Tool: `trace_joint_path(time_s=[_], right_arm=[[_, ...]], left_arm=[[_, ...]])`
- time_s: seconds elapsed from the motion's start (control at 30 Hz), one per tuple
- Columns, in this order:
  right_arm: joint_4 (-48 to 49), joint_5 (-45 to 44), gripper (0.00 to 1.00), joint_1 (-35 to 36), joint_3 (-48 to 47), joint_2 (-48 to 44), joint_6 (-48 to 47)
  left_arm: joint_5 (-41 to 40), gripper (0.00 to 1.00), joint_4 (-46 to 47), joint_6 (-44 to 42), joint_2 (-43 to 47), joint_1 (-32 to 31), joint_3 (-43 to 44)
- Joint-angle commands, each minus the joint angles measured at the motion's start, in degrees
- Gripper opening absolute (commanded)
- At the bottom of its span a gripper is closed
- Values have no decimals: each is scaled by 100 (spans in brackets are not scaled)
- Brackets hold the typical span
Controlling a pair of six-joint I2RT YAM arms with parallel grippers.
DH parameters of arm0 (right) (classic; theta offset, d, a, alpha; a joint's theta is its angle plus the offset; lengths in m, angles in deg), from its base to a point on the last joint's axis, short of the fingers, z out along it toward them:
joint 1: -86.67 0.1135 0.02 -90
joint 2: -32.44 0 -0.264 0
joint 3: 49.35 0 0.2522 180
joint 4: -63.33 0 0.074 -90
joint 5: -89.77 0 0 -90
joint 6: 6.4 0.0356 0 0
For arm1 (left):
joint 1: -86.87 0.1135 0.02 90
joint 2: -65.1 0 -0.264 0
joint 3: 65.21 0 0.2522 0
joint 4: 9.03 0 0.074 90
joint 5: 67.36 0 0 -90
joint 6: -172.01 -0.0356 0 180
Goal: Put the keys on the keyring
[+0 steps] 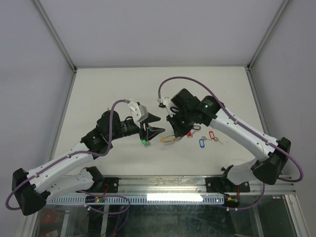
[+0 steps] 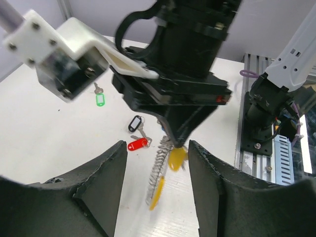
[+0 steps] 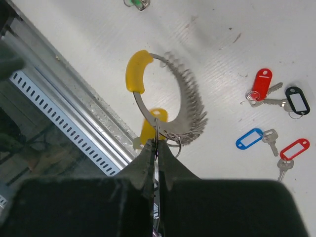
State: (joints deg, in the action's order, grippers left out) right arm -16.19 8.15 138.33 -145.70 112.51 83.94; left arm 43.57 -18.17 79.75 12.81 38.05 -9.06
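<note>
Right end effector clenched on keyring | left end effector released, keyring just ahead

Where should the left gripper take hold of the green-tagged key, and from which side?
Probably the green tag, pinched across its narrow width from straight above by the open left gripper. It lies flat on the table, apart from the other keys, and is broader than its thin key.

No legible text, numbers or brand marks were found in any view. The tags on the keys had plain white inserts with no writing that could be read.
</note>
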Motion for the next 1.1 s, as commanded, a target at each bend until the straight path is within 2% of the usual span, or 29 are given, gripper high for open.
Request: trace_joint_path(time_s=[0.0,0.1,0.13,0.2,0.27,0.47,0.73,1.07], right_arm=[[867,581,0,-191,102,-409,135],[177,-484,0,-254,-86,-214,11],[139,-195,0,-389,-75,-167,-72],[716,691,0,-459,165,-484,7],[1062,1095,0,-455,283,-677,-15],[1351,1117,0,-463,357,-991,-128],[1404,1282,0,-468,274,-1025,-197],[1495,1301,0,-464,88,-998,-129]], left_arm=[[-1,52,36,-53,9,-51,222],[23,52,-18,-96,-16,-52,217],[25,52,-14,-91,-38,-49,218],[92,53,-25,-117,-116,-50,238],[183,52,-88,-184,-215,-51,291],[552,50,-233,-371,-422,-49,364],[719,52,-295,-482,-516,-59,373],[811,43,-436,-569,-775,-71,469]])
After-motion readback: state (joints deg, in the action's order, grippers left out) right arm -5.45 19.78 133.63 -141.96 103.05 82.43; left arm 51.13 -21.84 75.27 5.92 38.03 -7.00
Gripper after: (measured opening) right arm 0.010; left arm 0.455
